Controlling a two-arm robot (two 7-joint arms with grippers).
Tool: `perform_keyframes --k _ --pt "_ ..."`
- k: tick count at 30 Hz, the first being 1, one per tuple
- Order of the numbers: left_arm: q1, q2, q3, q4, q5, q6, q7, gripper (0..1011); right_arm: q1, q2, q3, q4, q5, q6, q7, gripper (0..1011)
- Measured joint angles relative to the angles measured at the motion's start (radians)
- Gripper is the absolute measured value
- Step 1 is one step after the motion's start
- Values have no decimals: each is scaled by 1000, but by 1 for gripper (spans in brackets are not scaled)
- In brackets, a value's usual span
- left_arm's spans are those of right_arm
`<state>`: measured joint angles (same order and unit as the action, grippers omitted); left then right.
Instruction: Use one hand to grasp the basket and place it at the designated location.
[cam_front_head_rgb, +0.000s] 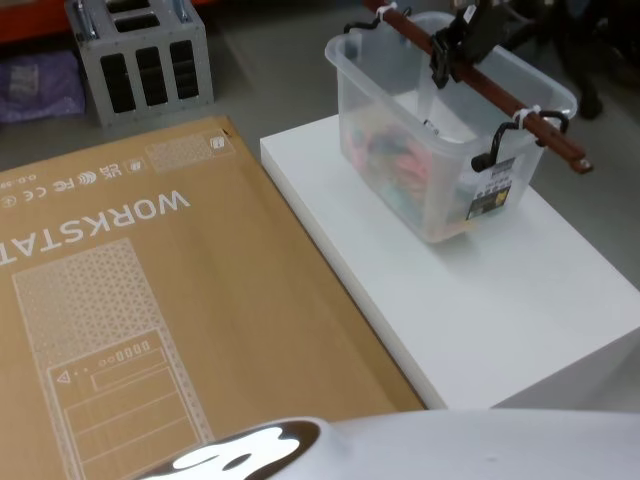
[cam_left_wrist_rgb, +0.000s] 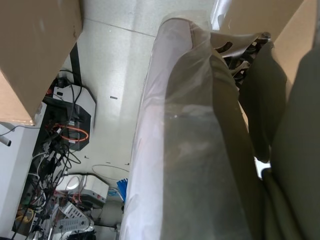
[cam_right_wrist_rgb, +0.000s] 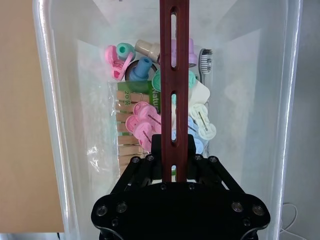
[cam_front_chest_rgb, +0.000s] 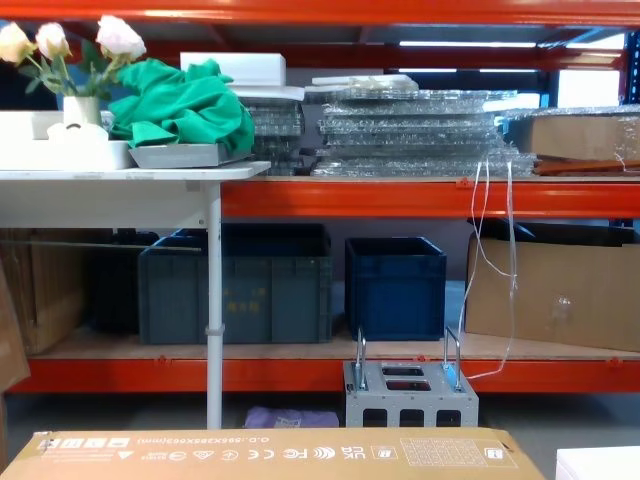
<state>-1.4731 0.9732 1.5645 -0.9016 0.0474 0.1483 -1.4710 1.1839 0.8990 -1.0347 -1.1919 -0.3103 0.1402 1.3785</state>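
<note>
The basket (cam_front_head_rgb: 392, 110) is a pale translucent tub standing on the white platform (cam_front_head_rgb: 500, 320) at the right. A dark red slotted handle bar (cam_front_head_rgb: 520, 115) spans its rim, tied on with black hooks. My right gripper (cam_front_head_rgb: 452, 52) is above the basket's middle, shut on that bar. In the right wrist view the black gripper (cam_right_wrist_rgb: 174, 167) clamps the handle bar (cam_right_wrist_rgb: 174, 75) over the basket (cam_right_wrist_rgb: 65, 125). Inside lie several coloured clips and pegs (cam_right_wrist_rgb: 142, 125).
A large brown cardboard box (cam_front_head_rgb: 150, 300) lies flat to the left of the platform, touching its edge. A grey metal block (cam_front_head_rgb: 145, 50) stands on the floor behind. Across the room are orange shelves with dark blue crates (cam_front_chest_rgb: 395, 285).
</note>
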Motion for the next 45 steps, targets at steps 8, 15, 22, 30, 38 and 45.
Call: perform_keyframes --k 8,15,22,30,38,45 --pt "0 0 0 0 0 0 0 0 -14 -13 0 15 -13 6 19 240" --pt "0 0 0 0 0 0 0 0 -24 -21 -4 32 -18 4 29 239" --pt "0 0 0 0 0 0 0 0 -25 -38 -18 60 -30 -8 46 239" --pt "0 0 0 0 0 0 0 0 -25 -58 -32 95 -35 -29 63 240" --pt "0 0 0 0 0 0 0 0 -26 -59 -36 103 -24 -39 71 239" --pt "0 0 0 0 0 0 0 0 -28 -40 -29 87 -11 -34 66 393"
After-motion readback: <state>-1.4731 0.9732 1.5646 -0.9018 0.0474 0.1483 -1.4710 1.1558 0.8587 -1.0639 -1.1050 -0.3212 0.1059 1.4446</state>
